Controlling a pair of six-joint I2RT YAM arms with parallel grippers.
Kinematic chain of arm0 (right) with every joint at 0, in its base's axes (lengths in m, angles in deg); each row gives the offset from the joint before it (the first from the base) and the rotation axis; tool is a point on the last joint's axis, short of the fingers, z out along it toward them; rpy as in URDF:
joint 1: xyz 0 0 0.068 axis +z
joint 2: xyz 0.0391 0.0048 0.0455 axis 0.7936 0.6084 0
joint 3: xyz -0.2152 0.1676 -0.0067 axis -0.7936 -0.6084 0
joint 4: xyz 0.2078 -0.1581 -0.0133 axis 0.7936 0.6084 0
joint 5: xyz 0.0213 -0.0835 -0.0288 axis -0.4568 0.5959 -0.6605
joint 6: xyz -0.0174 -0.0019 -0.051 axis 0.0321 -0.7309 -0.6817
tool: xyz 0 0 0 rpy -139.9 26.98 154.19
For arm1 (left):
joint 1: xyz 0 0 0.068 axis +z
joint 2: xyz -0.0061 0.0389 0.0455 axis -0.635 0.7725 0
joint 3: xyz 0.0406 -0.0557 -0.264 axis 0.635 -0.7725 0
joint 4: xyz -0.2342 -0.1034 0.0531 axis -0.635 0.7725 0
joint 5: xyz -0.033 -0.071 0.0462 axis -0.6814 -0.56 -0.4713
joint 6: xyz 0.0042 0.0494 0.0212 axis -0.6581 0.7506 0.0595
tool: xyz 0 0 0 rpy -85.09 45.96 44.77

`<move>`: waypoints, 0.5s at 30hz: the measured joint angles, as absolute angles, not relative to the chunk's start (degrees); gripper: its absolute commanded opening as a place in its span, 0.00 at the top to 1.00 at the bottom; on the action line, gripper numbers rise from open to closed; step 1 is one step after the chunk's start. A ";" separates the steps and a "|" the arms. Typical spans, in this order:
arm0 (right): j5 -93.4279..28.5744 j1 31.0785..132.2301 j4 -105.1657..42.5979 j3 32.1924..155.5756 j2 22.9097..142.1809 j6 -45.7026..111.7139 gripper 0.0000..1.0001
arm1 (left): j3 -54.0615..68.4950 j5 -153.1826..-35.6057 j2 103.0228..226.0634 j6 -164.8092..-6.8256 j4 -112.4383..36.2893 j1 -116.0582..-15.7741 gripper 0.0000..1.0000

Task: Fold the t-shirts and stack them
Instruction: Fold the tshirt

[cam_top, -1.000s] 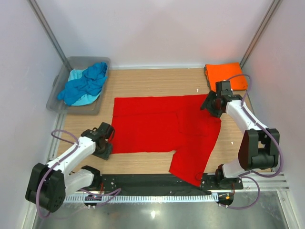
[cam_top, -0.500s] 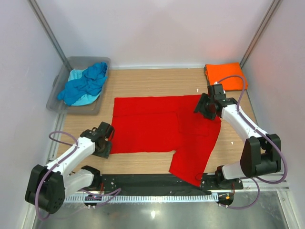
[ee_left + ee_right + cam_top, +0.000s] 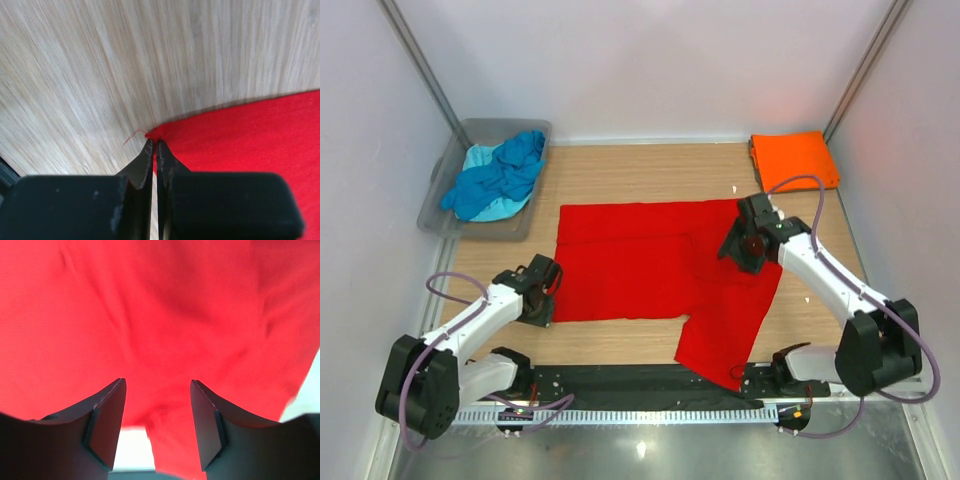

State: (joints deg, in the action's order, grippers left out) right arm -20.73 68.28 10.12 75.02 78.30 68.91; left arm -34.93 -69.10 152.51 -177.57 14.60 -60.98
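A bright red t-shirt [image 3: 640, 265] lies spread flat mid-table, one sleeve reaching toward the near edge. My left gripper [image 3: 548, 292] is at its near left corner. In the left wrist view that gripper [image 3: 154, 142] is shut on the red t-shirt's corner [image 3: 156, 133], with red cloth showing between the jaws. My right gripper [image 3: 742, 250] hovers over the shirt's right part. In the right wrist view it [image 3: 157, 386] stands open, with red cloth [image 3: 160, 315] beyond and between its fingers. An orange t-shirt [image 3: 793, 159] lies folded at the back right.
A grey translucent tub [image 3: 438, 205] at the back left holds a crumpled blue t-shirt [image 3: 502, 180] and a pale turquoise one [image 3: 480, 157]. Bare wood table [image 3: 640, 170] runs behind the red shirt. White walls and metal posts enclose the sides.
My left gripper has shut on the red shirt's near left corner. My right arm has swung from near the orange shirt to the left and nearer, over the red shirt.
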 measured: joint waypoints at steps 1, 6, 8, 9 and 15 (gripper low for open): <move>-20.45 70.00 10.67 73.73 77.01 70.44 0.41 | -34.89 -68.92 152.40 -177.54 14.64 -60.98 1.00; -19.03 78.35 18.36 64.49 66.98 78.92 0.42 | -33.55 -67.19 152.01 -177.11 15.03 -60.98 1.00; -18.33 79.51 22.03 61.47 63.20 81.92 0.44 | -32.88 -66.93 152.03 -176.69 14.84 -60.98 1.00; -18.02 79.95 23.69 60.20 61.47 83.38 0.45 | -32.70 -66.80 152.10 -176.17 14.60 -60.98 1.00; -17.87 85.21 28.98 53.47 55.24 90.44 0.48 | -32.59 -67.06 154.06 -174.16 12.45 -60.98 1.00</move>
